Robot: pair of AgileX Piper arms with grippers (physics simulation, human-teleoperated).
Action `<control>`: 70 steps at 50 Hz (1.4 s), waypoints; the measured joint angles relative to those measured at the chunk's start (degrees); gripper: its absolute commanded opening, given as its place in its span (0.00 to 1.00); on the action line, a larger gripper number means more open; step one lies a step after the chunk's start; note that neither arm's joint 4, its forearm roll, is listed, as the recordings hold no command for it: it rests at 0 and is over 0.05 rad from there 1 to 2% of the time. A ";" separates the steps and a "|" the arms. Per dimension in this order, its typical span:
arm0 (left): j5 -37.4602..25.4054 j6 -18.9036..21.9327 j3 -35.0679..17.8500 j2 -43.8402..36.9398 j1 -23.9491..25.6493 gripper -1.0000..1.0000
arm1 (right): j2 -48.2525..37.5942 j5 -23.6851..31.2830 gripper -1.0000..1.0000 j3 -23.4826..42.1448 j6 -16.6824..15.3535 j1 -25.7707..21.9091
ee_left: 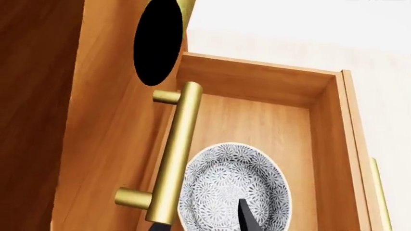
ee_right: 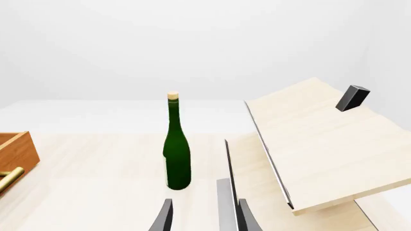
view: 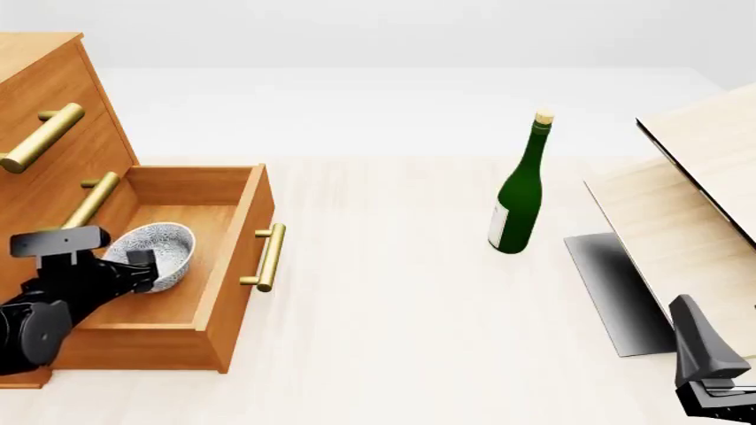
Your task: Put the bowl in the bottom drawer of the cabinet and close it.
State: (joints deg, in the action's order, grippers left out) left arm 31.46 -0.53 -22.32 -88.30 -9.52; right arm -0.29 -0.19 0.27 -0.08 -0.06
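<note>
The bottom drawer (view: 230, 266) of the cabinet (view: 48, 97) stands pulled well out over the bench (view: 402, 301). Inside it is the bowl (view: 165, 252), tilted, its speckled hollow facing toward two o'clock in the front view; nothing else shows on the plain wood floor of the drawer. In the left wrist view the bowl (ee_left: 234, 187) sits low over the drawer floor (ee_left: 257, 120), just beside the long brass handle (ee_left: 173, 159) of the drawer front above.

The left gripper (view: 144, 261) is open astride the bowl's rim: one dark finger (ee_left: 247, 216) lies inside the hollow, and the other peeks out under the rim on the handle side. The bowl is thus at the gripper's tip, toward the drawer's nine o'clock side, near the cabinet face and well apart from the drawer's own short brass handle (view: 269, 257).

A green bottle (view: 520, 190) with a pale stopper stands upright on the bench, at about two o'clock from the drawer. It carries a whitish label (view: 501, 228); no writing on it can be read.

The right gripper (ee_right: 202, 216) hovers at the near four o'clock corner of the bench, released, its fingers apart with nothing between them, by pale wooden panels (view: 697, 204) leaning over a dark plate (view: 614, 292)
</note>
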 measured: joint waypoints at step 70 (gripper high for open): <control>-4.93 2.55 3.91 13.99 3.80 1.00 | 0.00 0.00 1.00 0.00 0.00 0.00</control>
State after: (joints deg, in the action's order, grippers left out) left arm 26.53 2.02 -18.41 -74.31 -5.72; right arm -0.29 -0.19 0.27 -0.08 -0.06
